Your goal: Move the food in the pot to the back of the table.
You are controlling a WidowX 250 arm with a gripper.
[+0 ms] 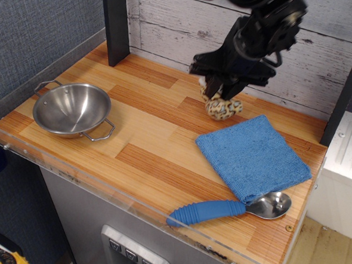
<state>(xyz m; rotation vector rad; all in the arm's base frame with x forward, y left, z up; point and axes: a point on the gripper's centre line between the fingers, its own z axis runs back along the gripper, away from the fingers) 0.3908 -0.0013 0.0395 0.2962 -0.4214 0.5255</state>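
The food [223, 108], a cream toy with dark leopard spots, sits low at the back middle of the wooden table [158, 137], just behind the blue cloth. My black gripper [221, 93] comes down from above and is shut on its top. I cannot tell whether the food touches the wood. The pot [73, 109], a shiny steel bowl with two wire handles, stands empty at the left front of the table, far from the gripper.
A blue folded cloth [252, 156] lies at the right. A steel spoon with a blue ribbed handle [210, 210] lies at the front right edge. A dark post [115, 23] stands at the back left. A plank wall rises behind, and a clear acrylic rim [129, 210] runs around the table.
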